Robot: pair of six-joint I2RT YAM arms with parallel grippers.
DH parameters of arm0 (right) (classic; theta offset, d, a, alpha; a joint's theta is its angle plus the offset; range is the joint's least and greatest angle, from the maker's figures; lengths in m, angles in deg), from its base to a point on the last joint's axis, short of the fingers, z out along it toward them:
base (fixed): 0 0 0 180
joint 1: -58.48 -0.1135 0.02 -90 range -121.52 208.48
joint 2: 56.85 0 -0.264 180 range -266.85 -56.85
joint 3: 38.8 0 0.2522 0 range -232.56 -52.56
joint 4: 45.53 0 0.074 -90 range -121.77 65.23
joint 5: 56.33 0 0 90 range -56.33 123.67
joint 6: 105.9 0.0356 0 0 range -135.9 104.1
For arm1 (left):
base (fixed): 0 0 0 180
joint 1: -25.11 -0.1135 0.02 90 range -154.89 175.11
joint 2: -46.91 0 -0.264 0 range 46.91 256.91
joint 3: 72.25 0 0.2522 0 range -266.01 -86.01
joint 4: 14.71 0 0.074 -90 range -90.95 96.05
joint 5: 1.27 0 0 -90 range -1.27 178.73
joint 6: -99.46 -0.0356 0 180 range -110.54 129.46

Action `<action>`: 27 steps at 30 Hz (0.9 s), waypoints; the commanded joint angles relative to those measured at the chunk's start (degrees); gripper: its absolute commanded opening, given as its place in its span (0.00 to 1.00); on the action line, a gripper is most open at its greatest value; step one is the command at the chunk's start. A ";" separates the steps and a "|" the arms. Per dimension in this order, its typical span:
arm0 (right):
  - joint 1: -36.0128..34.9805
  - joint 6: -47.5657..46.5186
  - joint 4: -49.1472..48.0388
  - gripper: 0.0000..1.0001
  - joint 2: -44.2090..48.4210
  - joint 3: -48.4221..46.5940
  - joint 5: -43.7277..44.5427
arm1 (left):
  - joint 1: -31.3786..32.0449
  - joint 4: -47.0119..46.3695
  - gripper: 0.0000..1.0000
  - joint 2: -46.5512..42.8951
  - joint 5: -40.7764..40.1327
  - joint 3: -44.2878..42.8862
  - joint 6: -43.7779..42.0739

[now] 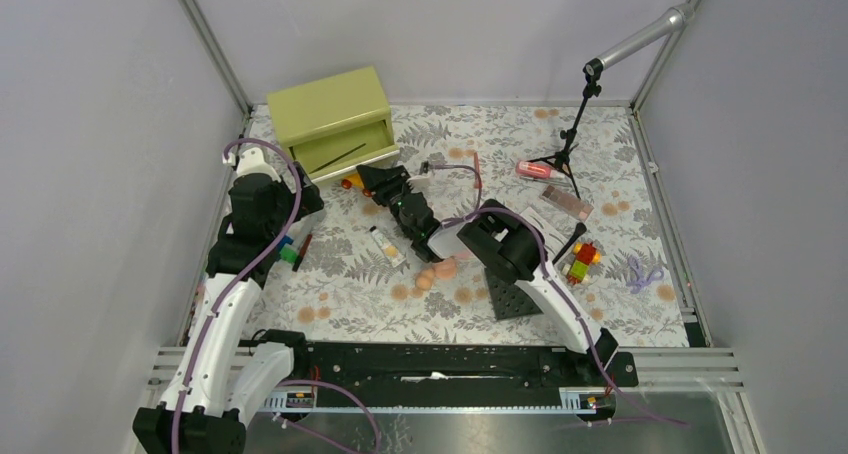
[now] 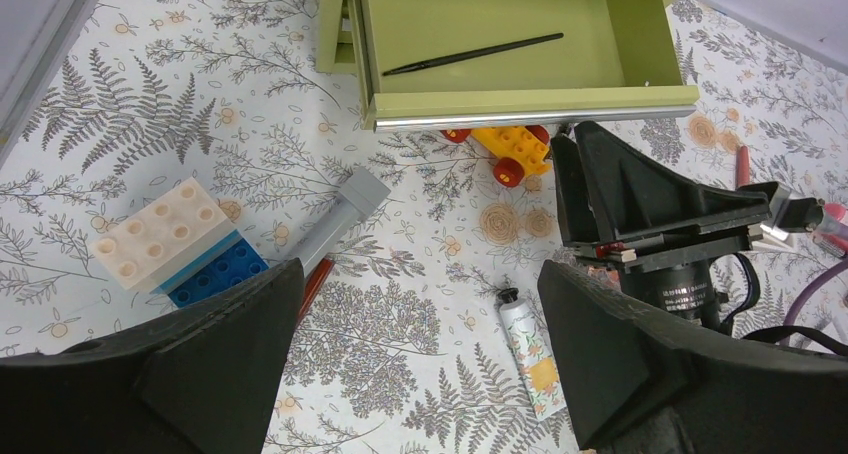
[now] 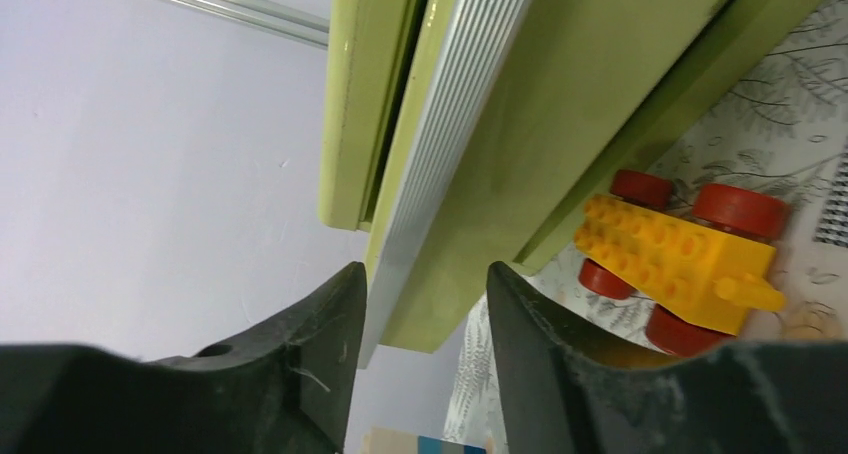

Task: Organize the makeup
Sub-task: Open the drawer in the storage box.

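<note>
Left gripper (image 2: 418,284), jaws wide, hovers empty over the fern-print table (image 2: 120,94); thin black brush (image 2: 472,53) lies inside the open green drawer (image 2: 520,102); cream tube with black cap (image 2: 528,349) rests on the table; right gripper (image 3: 425,274), jaws half-parted, is just in front of the drawer's ribbed silver handle (image 3: 455,104).

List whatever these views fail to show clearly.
- Top view: sponges partly under the right arm; count unclear.
- Left wrist view: pink object cut off by the right edge; kind unclear.
- Right wrist view: drawer interior hidden by its own front.
</note>
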 commanded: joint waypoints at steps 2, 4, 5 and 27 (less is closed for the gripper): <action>0.11 -4.57 -1.25 0.59 6.48 3.72 1.26 | -0.51 -2.13 0.99 -0.34 0.46 -2.00 -0.64; 0.16 -4.96 -0.01 0.61 7.43 4.69 0.43 | -0.60 -2.13 0.99 -0.48 0.41 -2.00 -0.71; 0.21 -4.98 0.71 0.62 8.02 5.33 0.12 | -0.66 -2.13 0.99 -0.52 0.40 -2.02 -0.72; 9.25 -46.11 68.20 0.69 31.81 -2.03 -11.44 | -1.48 3.37 0.99 10.13 1.17 -10.92 5.36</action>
